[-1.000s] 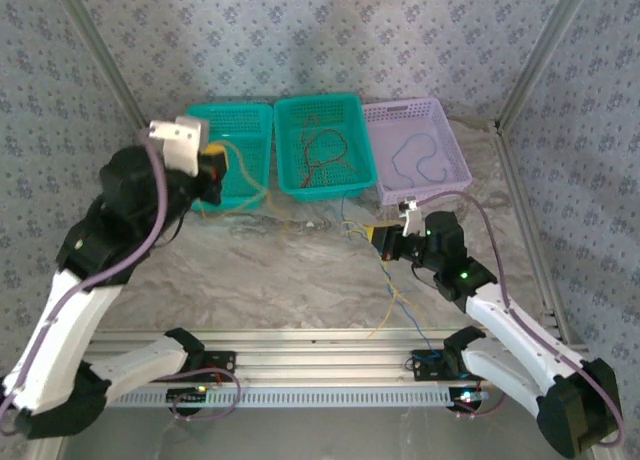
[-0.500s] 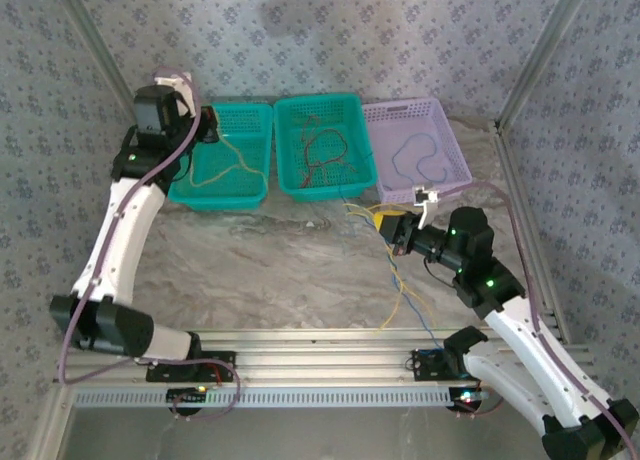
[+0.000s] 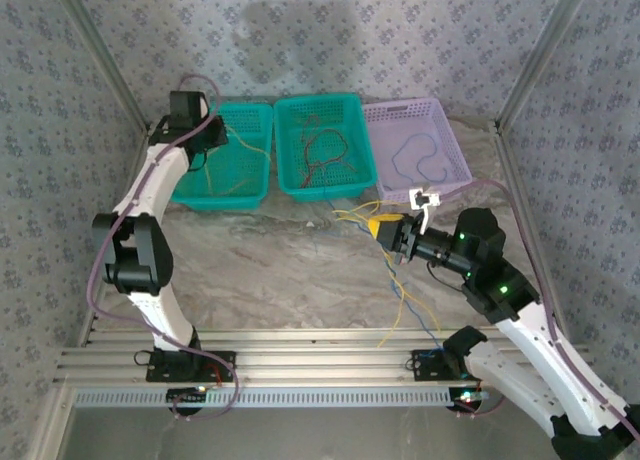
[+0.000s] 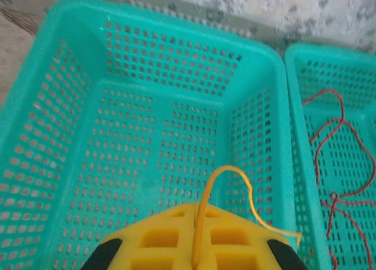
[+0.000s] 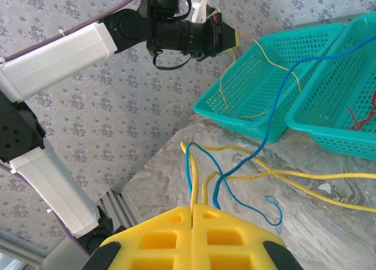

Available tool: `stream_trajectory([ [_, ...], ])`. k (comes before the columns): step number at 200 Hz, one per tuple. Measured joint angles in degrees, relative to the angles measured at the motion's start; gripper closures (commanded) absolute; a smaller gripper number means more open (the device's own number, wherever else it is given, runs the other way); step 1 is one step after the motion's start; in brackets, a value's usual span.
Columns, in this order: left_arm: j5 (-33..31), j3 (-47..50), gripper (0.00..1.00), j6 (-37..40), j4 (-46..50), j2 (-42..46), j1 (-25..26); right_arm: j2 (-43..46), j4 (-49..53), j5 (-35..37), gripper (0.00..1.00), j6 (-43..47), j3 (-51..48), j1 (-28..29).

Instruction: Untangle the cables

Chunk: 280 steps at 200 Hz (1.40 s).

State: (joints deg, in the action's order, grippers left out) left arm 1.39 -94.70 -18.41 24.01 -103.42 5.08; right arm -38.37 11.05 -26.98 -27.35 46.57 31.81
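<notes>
The left gripper (image 4: 197, 220) is pinched shut on the yellow cable (image 4: 235, 173), which loops up from between its pads above the left basket (image 4: 70, 94). From there the strand hangs into that basket, separate from the yellow strands at the right gripper (image 5: 192, 214). This one is clamped on a yellow strand and the blue cable (image 5: 276, 105) together. Just ahead of its fingers, blue and yellow cross several times. The red cable (image 3: 325, 150) lies in the middle basket (image 3: 318, 101), and a second blue cable (image 3: 420, 158) lies in the lilac basket (image 3: 405, 108).

The step in hand looks like laying the free yellow cable in the left basket. To do it well, the left gripper should just lower its own cable and release it. The left gripper should come low inside the basket before letting go, or the springy strand may flick back over the rim.

The left arm is stretched far forward and up, its wrist angled down over the basket's far-left corner. The right arm is bent at the elbow, its gripper held level above the table and pointing left towards the baskets.
</notes>
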Motion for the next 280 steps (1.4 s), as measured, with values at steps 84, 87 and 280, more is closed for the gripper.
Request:
stream_trajectory([
  [84, -2.5, -6.1, 1.00, -2.0, 0.4, 13.7, 0.1, -0.3, 0.8, 0.8, 1.00, 0.9, 0.7, 1.4],
  [87, -2.6, -6.1, 1.00, -2.0, 0.4, 14.2, 0.1, -0.5, 0.8, 0.9, 1.00, 0.9, 0.7, 1.5],
  [280, -3.8, -6.5, 0.39, -2.1, 2.4, -4.7, 2.7, -8.9, -2.5, 5.2, 1.00, 1.8, 1.6, 9.6],
])
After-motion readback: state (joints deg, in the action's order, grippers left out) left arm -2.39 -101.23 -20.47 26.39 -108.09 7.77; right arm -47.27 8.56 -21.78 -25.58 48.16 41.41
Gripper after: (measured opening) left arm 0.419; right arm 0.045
